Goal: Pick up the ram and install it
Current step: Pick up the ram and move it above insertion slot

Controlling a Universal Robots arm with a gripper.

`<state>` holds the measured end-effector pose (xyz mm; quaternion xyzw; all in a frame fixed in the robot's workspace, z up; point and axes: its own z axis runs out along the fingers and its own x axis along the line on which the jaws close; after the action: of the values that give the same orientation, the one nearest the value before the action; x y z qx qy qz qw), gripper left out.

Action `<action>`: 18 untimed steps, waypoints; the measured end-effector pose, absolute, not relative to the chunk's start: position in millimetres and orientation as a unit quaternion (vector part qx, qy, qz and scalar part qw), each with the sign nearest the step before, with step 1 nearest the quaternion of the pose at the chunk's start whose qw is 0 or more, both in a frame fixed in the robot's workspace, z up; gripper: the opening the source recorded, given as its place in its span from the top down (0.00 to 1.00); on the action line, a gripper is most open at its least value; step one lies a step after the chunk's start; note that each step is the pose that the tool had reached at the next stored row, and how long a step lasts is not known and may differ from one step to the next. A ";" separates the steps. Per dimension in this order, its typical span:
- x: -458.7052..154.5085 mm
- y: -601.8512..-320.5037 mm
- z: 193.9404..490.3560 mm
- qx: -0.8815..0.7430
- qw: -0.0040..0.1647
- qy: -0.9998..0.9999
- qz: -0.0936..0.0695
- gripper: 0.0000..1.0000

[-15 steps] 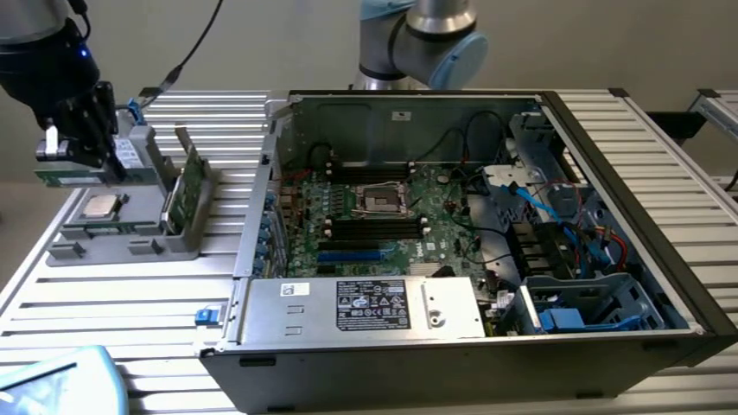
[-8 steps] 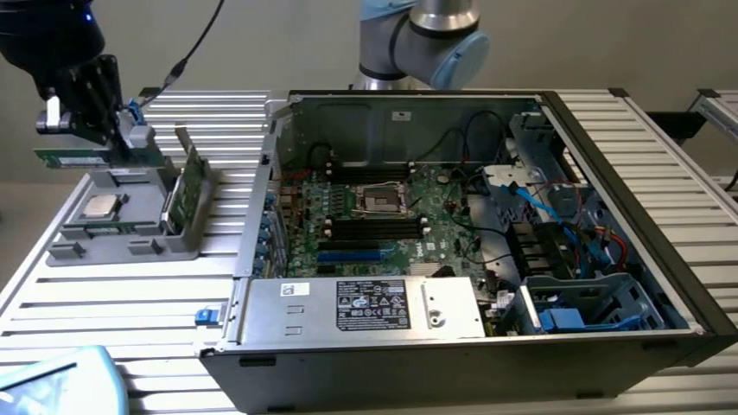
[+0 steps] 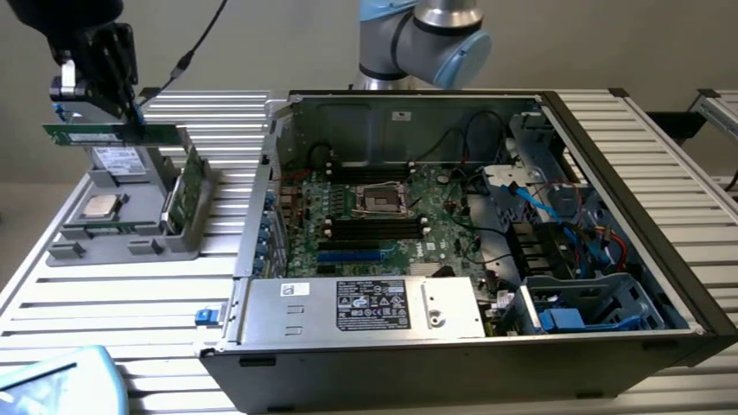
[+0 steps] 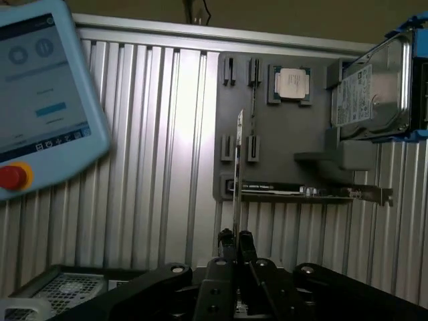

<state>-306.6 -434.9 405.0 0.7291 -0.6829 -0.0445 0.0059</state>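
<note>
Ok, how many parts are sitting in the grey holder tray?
4: the processor chip lying flat, the hard drive standing at the far end, the green card upright along the exterior view's right side, a second ram stick standing in the slots. The gripper holds the ram.

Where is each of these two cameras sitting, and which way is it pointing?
Exterior view: off the arm, high up, looking down on the open computer case and gray holder; shows the arm and its jaws shut on the ram.
Wrist view: on the wrist, looking past the jaws down at the holder; the jaws grip the ram edge-on.
Shared: the ram, the holder, the processor chip.
</note>
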 end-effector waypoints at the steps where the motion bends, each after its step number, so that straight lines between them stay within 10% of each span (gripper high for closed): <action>1: -302.4 -435.0 408.8 0.729 0.006 -0.683 -0.045 0.87; 18: -226.7 -441.4 414.1 0.729 0.009 -0.683 -0.048 0.87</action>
<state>-226.7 -441.4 414.1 0.7289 -0.6829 -0.0480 0.0091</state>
